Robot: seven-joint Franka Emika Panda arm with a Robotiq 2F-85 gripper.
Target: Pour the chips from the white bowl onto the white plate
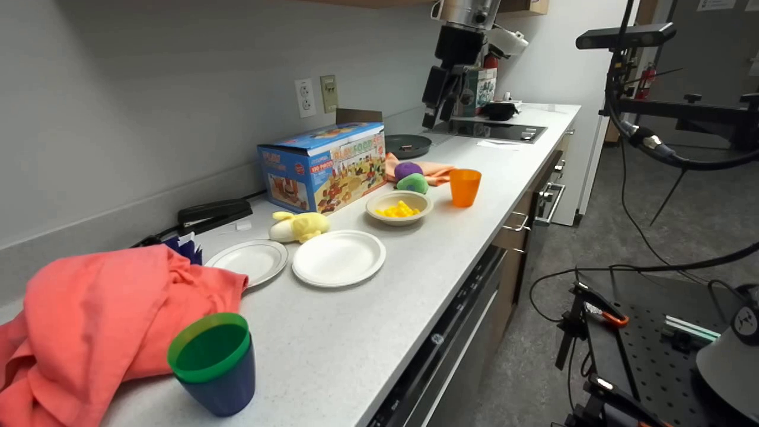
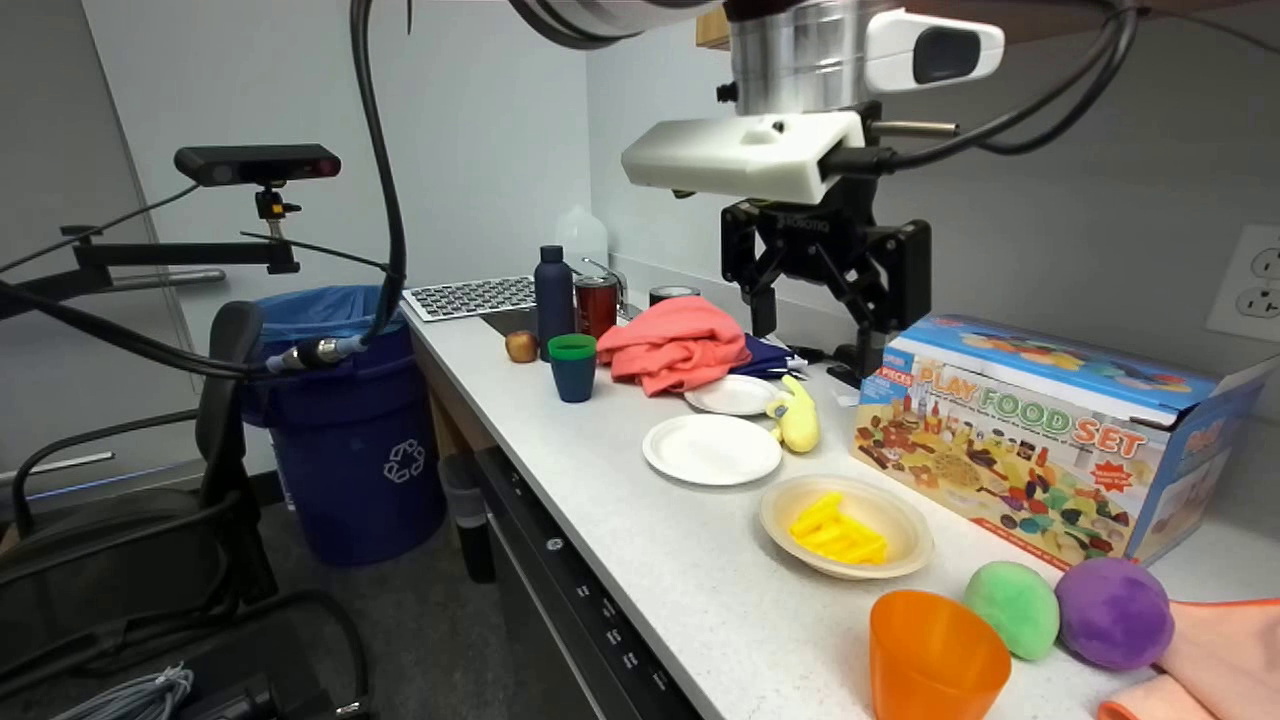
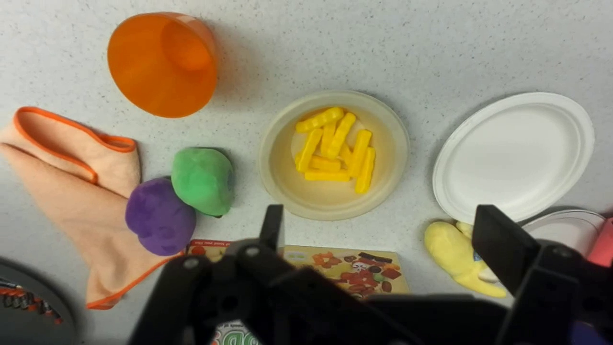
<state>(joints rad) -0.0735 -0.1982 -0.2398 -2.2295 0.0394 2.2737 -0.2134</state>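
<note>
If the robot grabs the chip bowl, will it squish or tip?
The bowl might bend if squeezed, since its wall looks thin. It's low and wide, so a gentle push probably wouldn't tip it. The chips lie loose, so tilting could spill them.

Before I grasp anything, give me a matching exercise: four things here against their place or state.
1. Bright yellow stick-shaped chips
2. Larger round white plate
3. Orange tapered cup
4. Black two-finger gripper

A. Upright on the counter
B. Open above the counter
C. Inside the shallow off-white bowl
D. Between the bowl and the smaller white plate

1-C; 2-D; 3-A; 4-B
</note>
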